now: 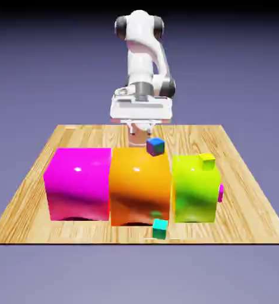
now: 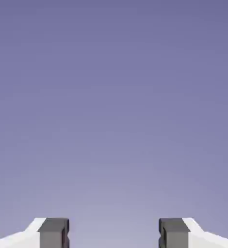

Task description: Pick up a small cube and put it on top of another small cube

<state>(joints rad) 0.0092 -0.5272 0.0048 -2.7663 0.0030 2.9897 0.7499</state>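
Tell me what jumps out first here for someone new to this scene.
Three big glossy blocks stand in a row across the wooden table: magenta, orange and lime green. Tiny cubes dot them: a dark blue cube by the orange block's far top edge, a yellow cube atop the lime one, a teal-green cube on the table in front. Behind, the white arm's pincer is open on blank backdrop.

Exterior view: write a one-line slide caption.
Open pincer behind three big blocks; teal cube in front, blue cube atop orange.
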